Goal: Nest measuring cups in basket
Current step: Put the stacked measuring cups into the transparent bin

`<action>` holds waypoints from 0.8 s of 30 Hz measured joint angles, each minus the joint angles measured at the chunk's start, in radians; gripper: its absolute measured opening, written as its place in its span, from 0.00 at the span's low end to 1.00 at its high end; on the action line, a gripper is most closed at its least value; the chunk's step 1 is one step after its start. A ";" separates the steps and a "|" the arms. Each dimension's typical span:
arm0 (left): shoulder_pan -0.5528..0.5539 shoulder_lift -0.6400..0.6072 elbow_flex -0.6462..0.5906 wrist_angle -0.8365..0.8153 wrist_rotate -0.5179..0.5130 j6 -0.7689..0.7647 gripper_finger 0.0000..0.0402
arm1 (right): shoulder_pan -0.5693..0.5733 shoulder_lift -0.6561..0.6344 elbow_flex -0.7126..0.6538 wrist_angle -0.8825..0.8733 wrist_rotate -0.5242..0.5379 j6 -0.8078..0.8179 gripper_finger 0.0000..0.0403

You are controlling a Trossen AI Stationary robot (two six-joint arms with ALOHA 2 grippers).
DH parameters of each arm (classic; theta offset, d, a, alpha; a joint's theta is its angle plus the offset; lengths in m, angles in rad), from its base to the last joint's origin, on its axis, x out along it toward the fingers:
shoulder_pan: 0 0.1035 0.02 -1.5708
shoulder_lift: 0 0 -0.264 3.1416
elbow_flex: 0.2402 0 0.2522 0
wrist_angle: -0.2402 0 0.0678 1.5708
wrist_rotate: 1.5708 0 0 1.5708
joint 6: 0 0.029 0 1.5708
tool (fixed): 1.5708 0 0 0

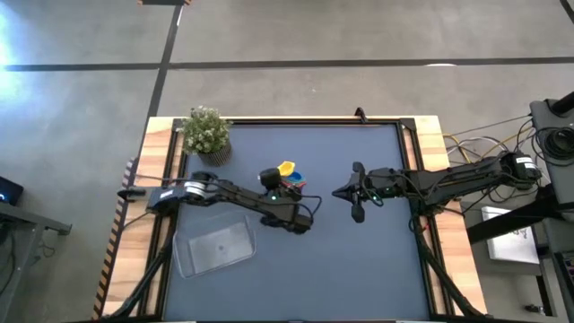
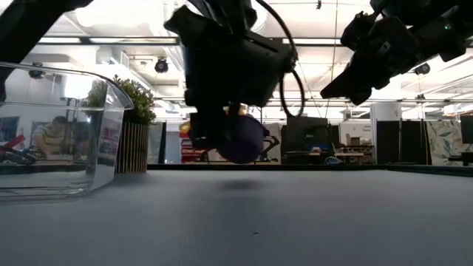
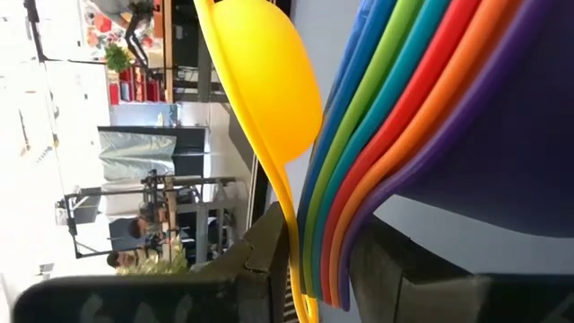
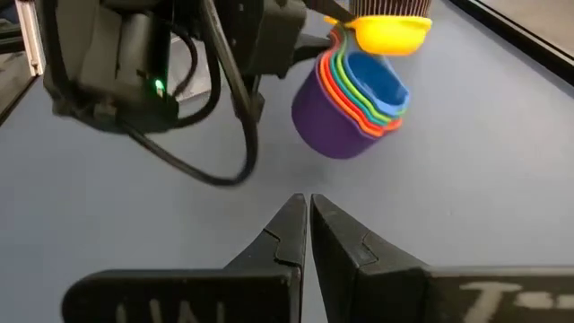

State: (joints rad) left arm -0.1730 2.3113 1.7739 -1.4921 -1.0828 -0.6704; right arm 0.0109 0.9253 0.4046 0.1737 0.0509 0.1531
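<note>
The measuring cups (image 1: 287, 174) are nested in one stack with the purple cup (image 4: 327, 121) outermost. The yellow cup (image 3: 265, 85) is held by its handle at the stack's open end. The stack is in the middle of the table, in my left gripper (image 1: 285, 186), which is shut on it. My right gripper (image 1: 352, 193) is shut and hovers to the right of the stack, touching nothing. The clear basket (image 1: 215, 247) rests flat on the table near the front left, with no cup in it. My left gripper (image 3: 314, 265) pinches the stacked handles (image 3: 327, 256) of the measuring cups between its two fingers (image 3: 260, 247). It comes roughly level from the table's left side. The stack is lifted clear of the table, with the purple cup's bottom (image 2: 240, 140) just above the surface. It is held roughly upright.
A small potted plant (image 1: 206, 133) stands at the far left corner of the table. The dark mat is bordered by a wooden rim (image 1: 430, 135). Cables run off the right edge. People and furniture show in the room beyond the table.
</note>
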 joint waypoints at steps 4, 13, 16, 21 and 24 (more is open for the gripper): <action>0.005 0.037 0.057 -0.001 0.005 0.005 0.17 | 0.000 0.000 0.000 -0.013 0.000 0.003 0.02; 0.005 0.048 0.058 0.019 0.011 -0.032 0.20 | 0.000 0.000 0.000 -0.020 0.000 0.002 0.02; 0.005 0.048 0.056 0.026 0.011 -0.042 0.26 | 0.000 0.000 0.000 -0.019 0.000 0.002 0.02; 0.005 0.048 0.049 0.052 0.040 -0.007 0.26 | 0.000 0.000 0.000 -0.020 0.000 0.003 0.02; 0.005 0.048 0.048 0.110 0.094 0.041 0.25 | 0.000 0.000 0.000 -0.020 0.000 0.003 0.02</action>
State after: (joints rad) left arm -0.1682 2.3596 1.8214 -1.3826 -0.9889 -0.6298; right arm 0.0109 0.9253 0.4046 0.1539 0.0509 0.1558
